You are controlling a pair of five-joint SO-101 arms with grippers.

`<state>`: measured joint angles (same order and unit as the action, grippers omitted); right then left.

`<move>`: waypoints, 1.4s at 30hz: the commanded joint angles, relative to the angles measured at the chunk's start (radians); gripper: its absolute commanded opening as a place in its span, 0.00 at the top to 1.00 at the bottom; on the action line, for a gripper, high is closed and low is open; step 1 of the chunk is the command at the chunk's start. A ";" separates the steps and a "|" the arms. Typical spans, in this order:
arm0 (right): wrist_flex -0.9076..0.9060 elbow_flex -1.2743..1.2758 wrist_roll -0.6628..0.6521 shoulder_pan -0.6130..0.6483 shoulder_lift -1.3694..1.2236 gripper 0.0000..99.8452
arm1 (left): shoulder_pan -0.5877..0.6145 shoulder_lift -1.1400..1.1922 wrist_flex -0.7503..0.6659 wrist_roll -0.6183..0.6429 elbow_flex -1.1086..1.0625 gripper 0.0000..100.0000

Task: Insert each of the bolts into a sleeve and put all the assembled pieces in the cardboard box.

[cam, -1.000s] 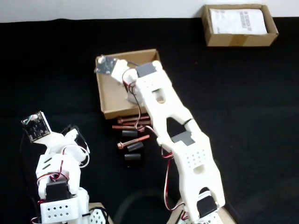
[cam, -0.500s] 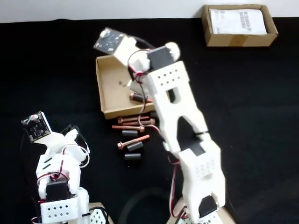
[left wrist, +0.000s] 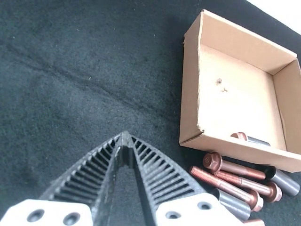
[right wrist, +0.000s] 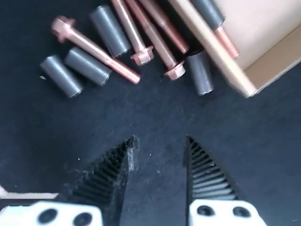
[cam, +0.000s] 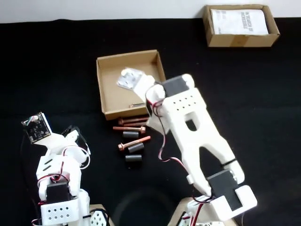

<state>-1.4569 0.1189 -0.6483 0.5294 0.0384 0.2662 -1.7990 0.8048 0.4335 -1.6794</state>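
Observation:
The cardboard box (cam: 109, 89) sits left of centre. One assembled bolt-and-sleeve piece (right wrist: 214, 21) lies inside against its near wall, also visible in the left wrist view (left wrist: 249, 139). Just outside that wall lie four loose copper bolts (cam: 133, 121) (right wrist: 94, 49) and several grey sleeves (cam: 133, 158) (right wrist: 87, 66). My right gripper (right wrist: 160, 141) hangs open above the black mat just beyond this pile, nothing between its fingers. The right arm (cam: 188, 117) covers the box's near right corner. My left gripper (left wrist: 123, 137) is shut and empty, low at the table's left (cam: 70, 133), well short of the box.
A second cardboard box (cam: 242, 38) with a white paper in it stands at the far right corner. The black mat (cam: 254, 108) is bare to the right of the arms and on the far left.
The right arm has risen out of the cardboard box and drawn back toward the loose bolts, leaving an assembled piece inside. The left arm has not moved.

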 commanded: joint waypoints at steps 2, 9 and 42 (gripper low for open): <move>0.165 0.140 -0.057 -0.030 0.053 0.86 | -0.005 -0.004 0.002 -0.002 -0.016 0.99; 0.280 0.179 -0.084 -0.035 -0.053 0.86 | -0.005 -0.004 0.002 -0.002 -0.016 0.99; 0.341 -0.236 -0.149 -0.101 -0.639 0.93 | -0.005 -0.005 0.002 -0.002 -0.016 0.99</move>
<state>-1.1500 -0.1112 -0.7879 0.4496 -0.5769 0.2662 -1.7990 0.8048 0.4335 -1.6794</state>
